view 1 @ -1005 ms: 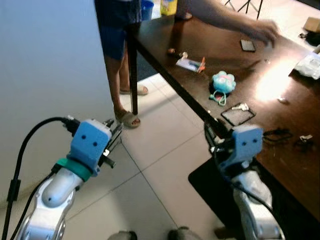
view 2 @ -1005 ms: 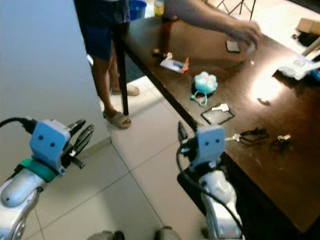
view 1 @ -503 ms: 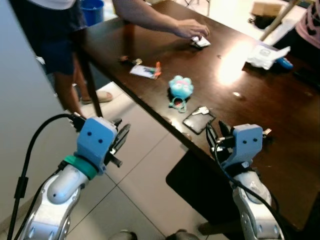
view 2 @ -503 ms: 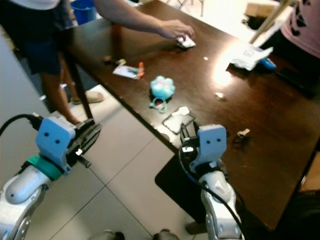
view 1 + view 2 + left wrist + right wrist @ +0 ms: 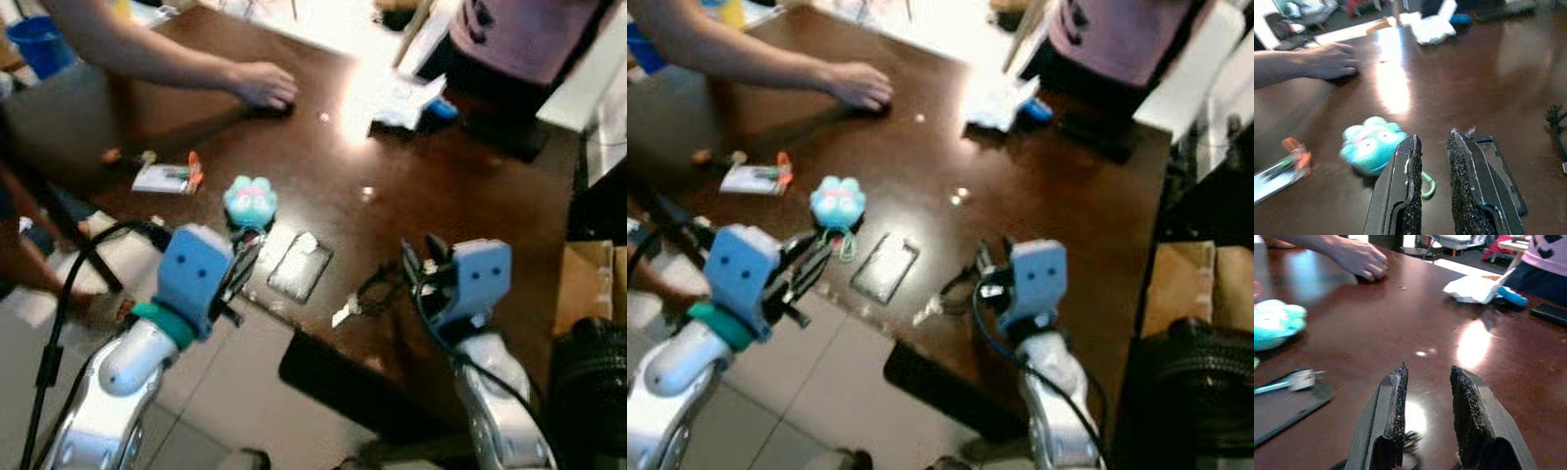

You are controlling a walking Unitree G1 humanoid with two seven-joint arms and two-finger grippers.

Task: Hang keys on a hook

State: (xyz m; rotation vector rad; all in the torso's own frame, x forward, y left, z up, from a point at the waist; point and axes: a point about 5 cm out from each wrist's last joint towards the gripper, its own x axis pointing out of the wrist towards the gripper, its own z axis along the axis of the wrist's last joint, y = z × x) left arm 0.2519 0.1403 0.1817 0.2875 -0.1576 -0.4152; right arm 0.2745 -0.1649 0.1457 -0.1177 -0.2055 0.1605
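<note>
A bunch of keys on a black cord [image 5: 375, 287] with a silver tag [image 5: 343, 313] lies near the front edge of the dark brown table [image 5: 460, 186]. Left of it lies a flat black case [image 5: 300, 265] with a silver key [image 5: 1301, 379] on it. A teal paw-shaped plush keychain [image 5: 250, 199] lies further left. My left gripper [image 5: 1433, 139] is open and empty, hovering over the table's edge just short of the plush. My right gripper [image 5: 1429, 369] is open and empty too, raised just right of the black cord.
A person's hand [image 5: 261, 84] rests on the far side of the table. Another person in a pink shirt [image 5: 524, 34] stands at the far right corner. On the table lie a white bag [image 5: 404, 96] and an orange-tipped card [image 5: 167, 177]. A cardboard box [image 5: 586, 284] stands right of the table.
The camera has swung right and closer, so the table now takes up most of the picture instead of floor and wall. Both arms have swung along with it, still raised, fingers unchanged.
</note>
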